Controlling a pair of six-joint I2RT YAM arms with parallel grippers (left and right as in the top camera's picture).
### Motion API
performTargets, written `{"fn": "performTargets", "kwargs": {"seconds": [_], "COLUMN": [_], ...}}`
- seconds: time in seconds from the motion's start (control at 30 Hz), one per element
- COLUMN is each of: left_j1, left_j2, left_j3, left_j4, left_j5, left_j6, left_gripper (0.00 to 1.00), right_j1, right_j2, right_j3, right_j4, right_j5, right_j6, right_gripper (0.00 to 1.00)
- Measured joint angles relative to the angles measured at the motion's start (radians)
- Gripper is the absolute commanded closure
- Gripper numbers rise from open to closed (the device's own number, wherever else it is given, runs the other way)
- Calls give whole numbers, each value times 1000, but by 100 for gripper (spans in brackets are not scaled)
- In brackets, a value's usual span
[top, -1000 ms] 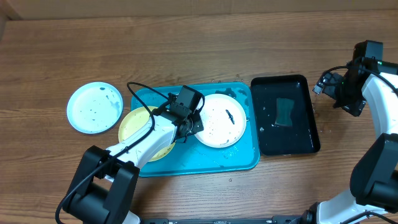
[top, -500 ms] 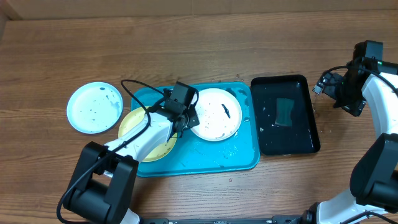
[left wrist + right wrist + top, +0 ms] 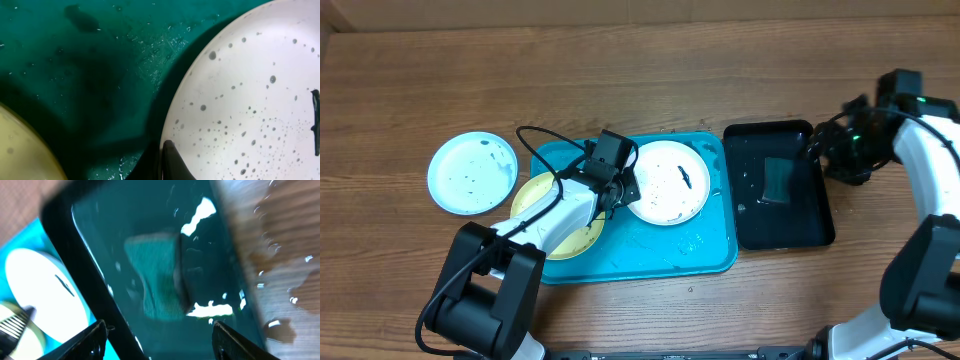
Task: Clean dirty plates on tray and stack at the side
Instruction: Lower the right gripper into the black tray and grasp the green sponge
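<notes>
Your left gripper (image 3: 622,198) is pinched shut on the rim of the round white plastic plate (image 3: 668,182). One dark fingertip (image 3: 170,161) shows on that edge in the wrist view. The plate lies flat inside the large turquoise plastic tray (image 3: 705,250). It is peppered with dark specks and has one long dark smear (image 3: 687,180) across from the grip.

This looks like a bracing hold, so keep the pinch firm and low and do not lift. Leave the open face of the plate free for wiping.

Your right gripper (image 3: 160,332) hangs with its fingers apart and nothing between them. It is over the smaller glossy black tray (image 3: 790,228), with the teal rectangular sponge (image 3: 160,275) lying in the water just ahead of the fingertips. Drop straight down with one finger on each side of the sponge, and close only once both are past its top. Let it drip before you carry it across.

Behind the left wrist, under the arm, the yellow-green plate (image 3: 532,198) sits at the turquoise tray's outer edge. The light blue plate (image 3: 472,172) lies just beyond it on the wooden table (image 3: 620,80). The turquoise tray is wet-streaked, so I judge the white plate may skate under a hard wipe. Water beads on the wood beside the black tray.
</notes>
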Motion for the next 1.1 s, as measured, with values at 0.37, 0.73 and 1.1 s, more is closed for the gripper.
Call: {"fn": "performTargets", "kwargs": {"seconds": [0.37,0.73,1.1], "left_j1": [5,5,6], "left_j2": [0,8,8], "left_j3": [1,1,1], "left_j4": [0,-3,-4], "left_j5": [11,18,31], "left_j6": [4,27,41], "left_gripper": [93,84,83], "right_j1": [274,294,294], "right_j2": [0,0,0], "right_j3": [-43,-223,-308], "right_j4": [63,296,419], "right_j5": [290,396,368], "right_j6": [-8,39,50], "right_gripper": [31,35,40]}}
